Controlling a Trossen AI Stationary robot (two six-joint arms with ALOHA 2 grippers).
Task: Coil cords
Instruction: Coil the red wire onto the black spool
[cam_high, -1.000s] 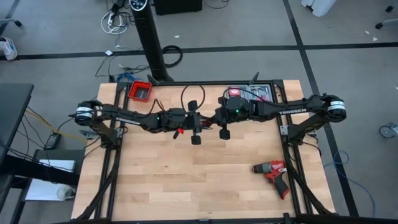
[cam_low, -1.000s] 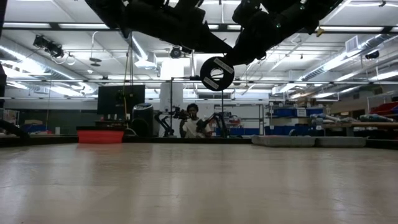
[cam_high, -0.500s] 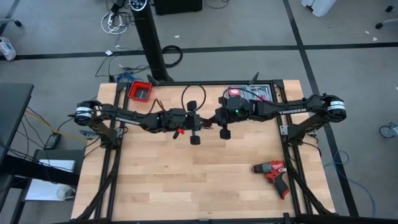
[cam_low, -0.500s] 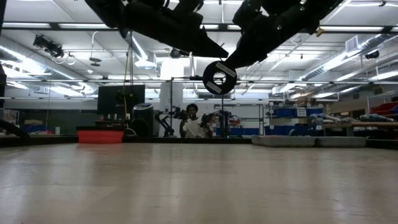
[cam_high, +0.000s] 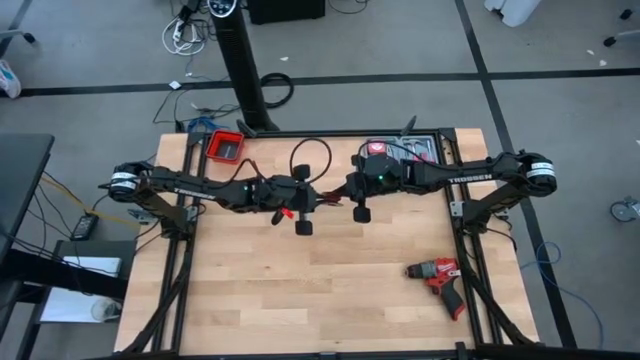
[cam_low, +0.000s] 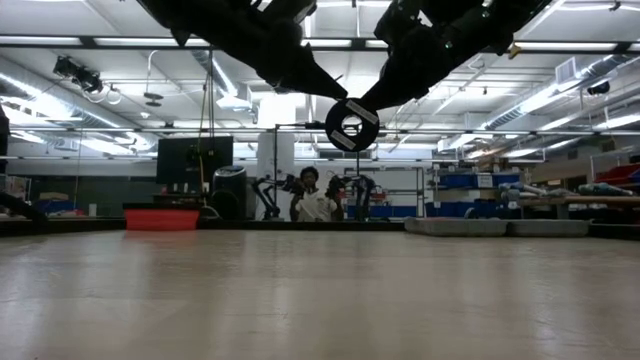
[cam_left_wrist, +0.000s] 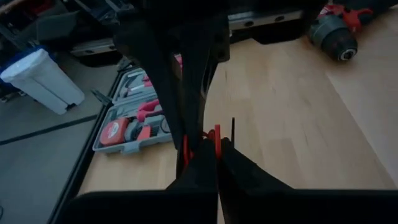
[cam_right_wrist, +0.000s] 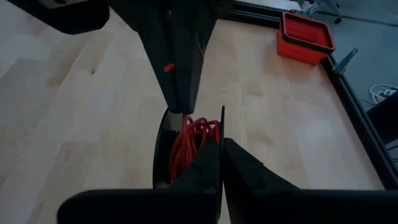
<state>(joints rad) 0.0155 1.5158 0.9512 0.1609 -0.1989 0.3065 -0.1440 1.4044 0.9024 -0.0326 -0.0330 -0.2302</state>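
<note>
The cords are one thin wire held in the air above the middle of the table. It is red and wound into a small bundle (cam_right_wrist: 188, 140) on a black spool. My left gripper (cam_high: 320, 197) comes from the table's left and my right gripper (cam_high: 338, 195) from the right. They meet tip to tip, and the left is shut on the red wire, the right on the black spool that holds it. In the low view both grippers hang high above the tabletop (cam_low: 320, 290). My left gripper pinches the red wire (cam_left_wrist: 211, 134) between its two fingertips. It comes from the table's left, slanting a little downward. The wire is clear of the table. My right gripper pinches the rim of the black spool between its two fingers, coming from the table's right and slanting downward. The red loops stand out beyond its fingertips, up against the left gripper's fingers (cam_right_wrist: 180, 93), clear of the table.
A red-black drill (cam_high: 438, 280) lies near the table's right front. An open tool case (cam_high: 400, 152) sits at the far right and a small red bin (cam_high: 226, 146) at the far left. A person (cam_low: 315, 200) sits in the room beyond the table.
My left gripper has drawn back a little toward the table's left edge. The black loop of the left arm's own cable on the far side has widened and become rounder. My right gripper has kept its place.
</note>
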